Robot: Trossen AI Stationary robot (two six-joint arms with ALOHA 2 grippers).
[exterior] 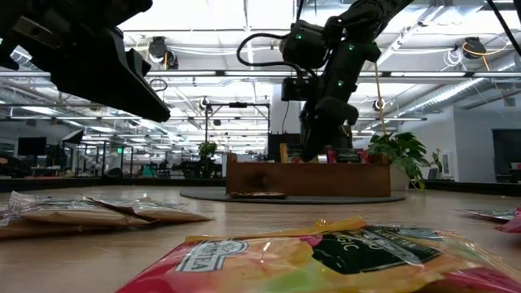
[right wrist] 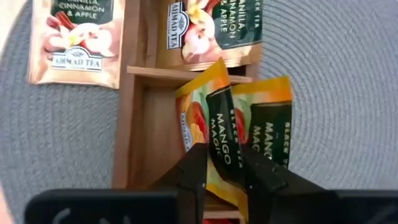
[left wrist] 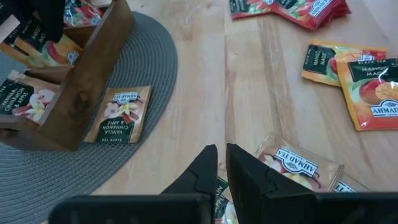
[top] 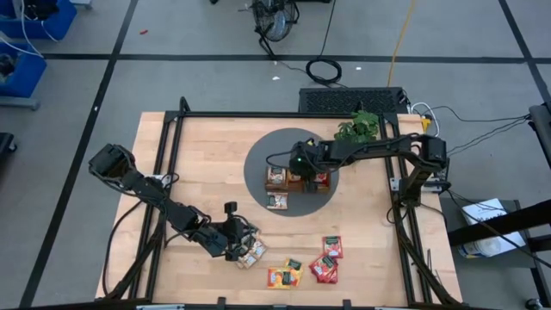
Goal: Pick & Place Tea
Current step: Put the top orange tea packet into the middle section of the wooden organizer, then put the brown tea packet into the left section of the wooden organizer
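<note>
A brown wooden tray (top: 277, 176) stands on a round grey mat (top: 258, 159). My right gripper (right wrist: 227, 165) hangs over the tray, pointing steeply down. Its fingers are parted on either side of an orange mango tea sachet (right wrist: 211, 134), which stands in a compartment beside a second one (right wrist: 270, 124). Beige sachets fill the neighbouring compartment (right wrist: 217, 31), and another lies on the mat (top: 277, 201). My left gripper (left wrist: 222, 158) is slightly open and hovers near the front edge above beige sachets (left wrist: 298, 165) lying flat on the table. My right gripper has the orange sachet's upper part (right wrist: 219, 158) in the gap between its parted fingers, coming from above. Whether either finger touches it I cannot tell. The sachet stands tilted with its lower end inside the tray.
Red sachets (top: 327, 258), and two orange ones lie loose on the wood at the front right. A leafy plant (top: 360, 127) stands at the far right, behind the mat. A black frame (top: 172, 129) runs along the table's edges.
</note>
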